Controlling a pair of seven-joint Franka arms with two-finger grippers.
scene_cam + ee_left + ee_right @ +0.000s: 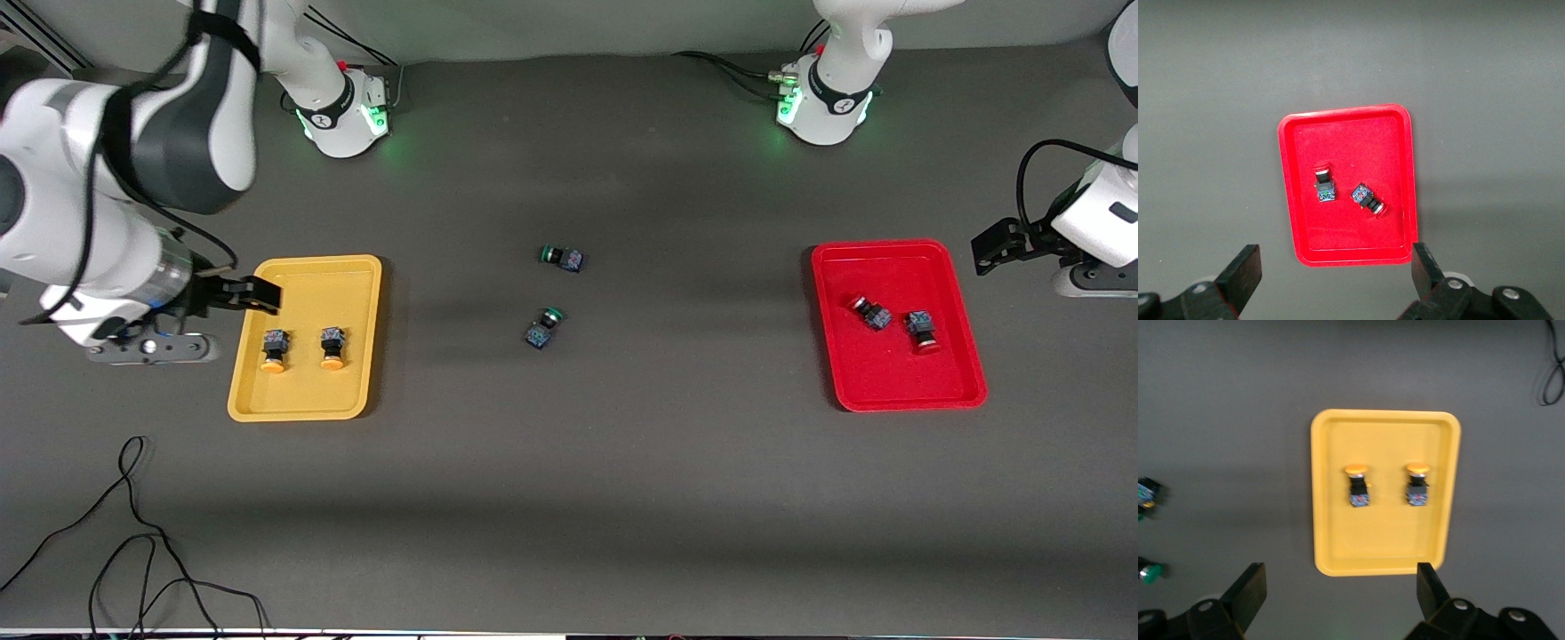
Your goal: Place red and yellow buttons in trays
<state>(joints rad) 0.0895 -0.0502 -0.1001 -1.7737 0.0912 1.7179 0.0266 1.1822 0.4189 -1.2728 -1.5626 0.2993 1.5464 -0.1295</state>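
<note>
The yellow tray (pixel 302 391) lies toward the right arm's end of the table and holds two orange-yellow buttons (pixel 274 349) (pixel 332 348), side by side. They also show in the right wrist view (pixel 1357 483) (pixel 1417 482) on the yellow tray (pixel 1385 437). The red tray (pixel 889 373) lies toward the left arm's end and holds two red buttons (pixel 869 312) (pixel 922 331), which also show in the left wrist view (pixel 1324 181) (pixel 1369 199) on the red tray (pixel 1358 133). My right gripper (pixel 247 294) (pixel 1341 583) is open and empty beside the yellow tray's edge. My left gripper (pixel 996 245) (pixel 1336 263) is open and empty beside the red tray's edge.
Two green-capped buttons (pixel 562 258) (pixel 544 327) lie on their sides in the middle of the dark table; both also show at the edge of the right wrist view (pixel 1148 495) (pixel 1150 572). A black cable (pixel 133 533) loops near the front edge at the right arm's end.
</note>
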